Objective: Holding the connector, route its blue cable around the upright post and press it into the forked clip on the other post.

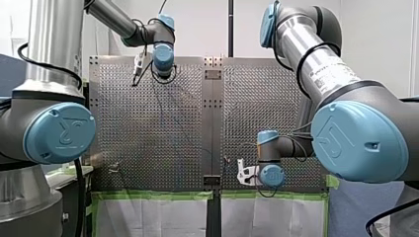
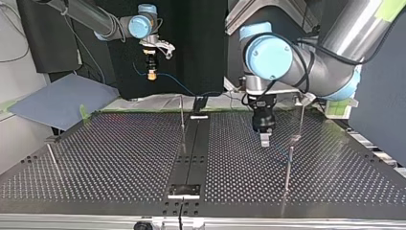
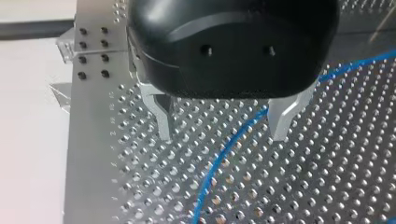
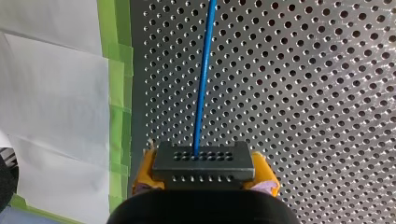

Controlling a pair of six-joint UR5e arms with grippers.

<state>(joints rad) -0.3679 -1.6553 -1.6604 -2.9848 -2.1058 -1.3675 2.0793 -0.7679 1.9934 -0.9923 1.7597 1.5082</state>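
Two grippers stood well apart in the front view, my left gripper (image 1: 138, 69) far across the table (image 1: 123, 128), my right gripper (image 1: 243, 173) at its near edge; top view: the blue cable (image 2: 174, 82) trailed from my raised right gripper; left wrist view: metal fingers (image 3: 161, 116) stood apart over the cable; right wrist view: yellow pads (image 4: 147, 172) clamped the connector (image 4: 203, 161).

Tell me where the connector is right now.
In the right wrist view the connector sits clamped between the yellow pads of my right gripper. Its blue cable runs ahead over the perforated table, beside the green tape.
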